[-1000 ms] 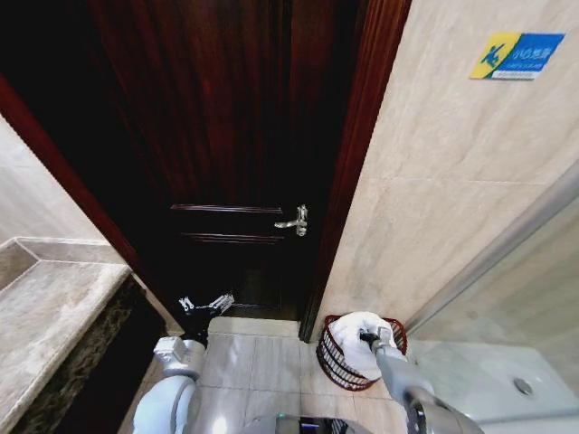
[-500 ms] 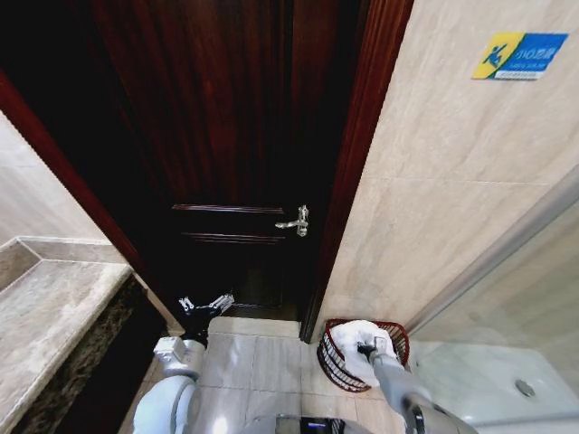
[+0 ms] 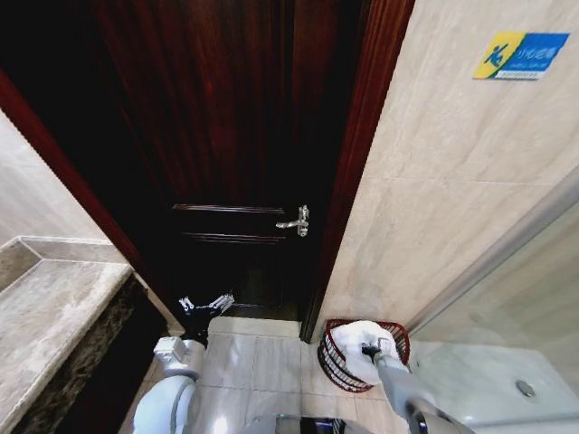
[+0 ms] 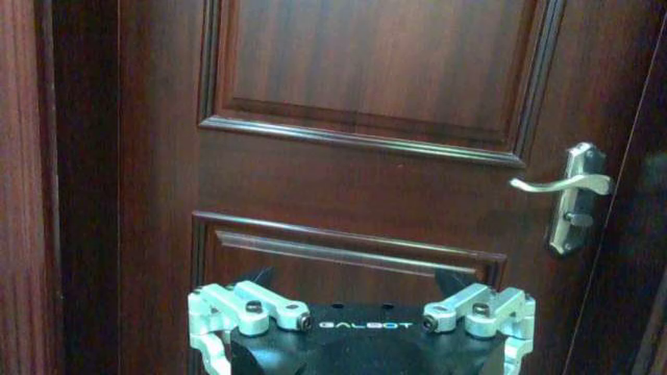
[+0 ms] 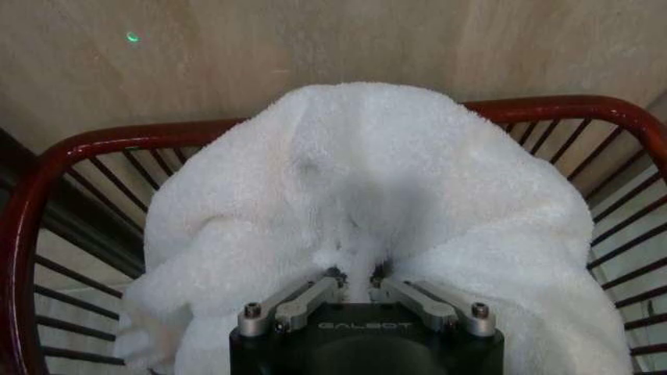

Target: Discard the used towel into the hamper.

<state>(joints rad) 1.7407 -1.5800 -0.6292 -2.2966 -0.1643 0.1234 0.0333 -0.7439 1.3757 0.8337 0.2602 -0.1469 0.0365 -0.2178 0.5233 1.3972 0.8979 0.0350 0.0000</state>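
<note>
Drop step: right gripper (image 5: 354, 283) clenched on towel (image 5: 365, 203) inside hamper (image 3: 333, 348), lower right. Next: release. Left gripper (image 3: 205, 304) idle, spread.

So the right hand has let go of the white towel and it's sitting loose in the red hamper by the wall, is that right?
Not quite. The right hand is shut on the white towel, fingers pinching a fold, as the right wrist view shows. The rest holds: the towel sits in the red hamper by the wall.
</note>
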